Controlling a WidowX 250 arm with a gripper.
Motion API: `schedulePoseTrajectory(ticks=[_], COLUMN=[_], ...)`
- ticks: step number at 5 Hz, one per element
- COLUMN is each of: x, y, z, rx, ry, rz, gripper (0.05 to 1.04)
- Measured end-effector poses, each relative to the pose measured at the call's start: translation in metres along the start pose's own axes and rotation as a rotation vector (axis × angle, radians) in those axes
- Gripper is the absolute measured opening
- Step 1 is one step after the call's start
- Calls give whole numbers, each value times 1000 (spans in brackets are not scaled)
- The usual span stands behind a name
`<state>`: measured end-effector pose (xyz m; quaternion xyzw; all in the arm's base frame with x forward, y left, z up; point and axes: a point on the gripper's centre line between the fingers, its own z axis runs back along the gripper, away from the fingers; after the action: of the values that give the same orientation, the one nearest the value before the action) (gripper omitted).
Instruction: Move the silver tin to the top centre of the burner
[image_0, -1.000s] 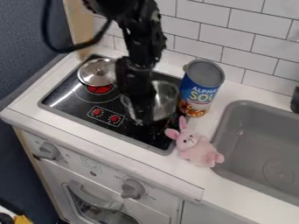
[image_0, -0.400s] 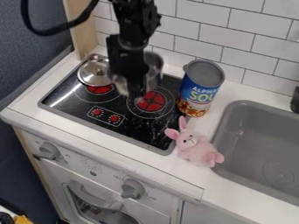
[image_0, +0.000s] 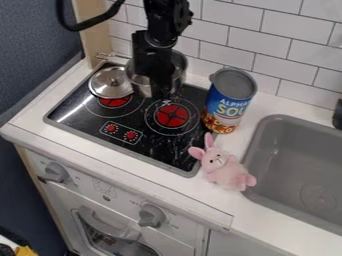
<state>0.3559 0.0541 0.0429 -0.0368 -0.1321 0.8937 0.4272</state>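
Note:
At the back of the stovetop, my gripper (image_0: 162, 94) points downward, shut on the near wall of the silver tin. The silver tin (image_0: 179, 69) is a shiny, open, pot-like vessel, partly hidden behind the gripper. It stands behind the right-hand red burner (image_0: 172, 115), which is uncovered. Whether the tin's base touches the stovetop cannot be told.
A silver lid (image_0: 111, 83) lies over the left burner. To the right stand a soup can (image_0: 228, 100) and a pink plush rabbit (image_0: 226, 168), with the grey sink (image_0: 294, 165) beyond. White wall tiles (image_0: 267, 52) rise behind.
The silver tin has moved with my gripper from over the right burner toward the back of the stovetop, uncovering the burner. Since the middle frame, both have shifted slightly.

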Motion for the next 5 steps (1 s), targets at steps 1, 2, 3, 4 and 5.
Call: schedulePoseTrajectory(ticks=[1,2,3,4,5], x=[-8,-14,-18,-21,-23], y=[-11,-18,-22,-22,-23], z=[-16,-29,-36,-48,-54], rx=[20,33,41,67,76], ry=[-37,-65,-73,-86,-98], rz=[6,9,-7,-38,-44], gripper=[85,85,85,85,85])
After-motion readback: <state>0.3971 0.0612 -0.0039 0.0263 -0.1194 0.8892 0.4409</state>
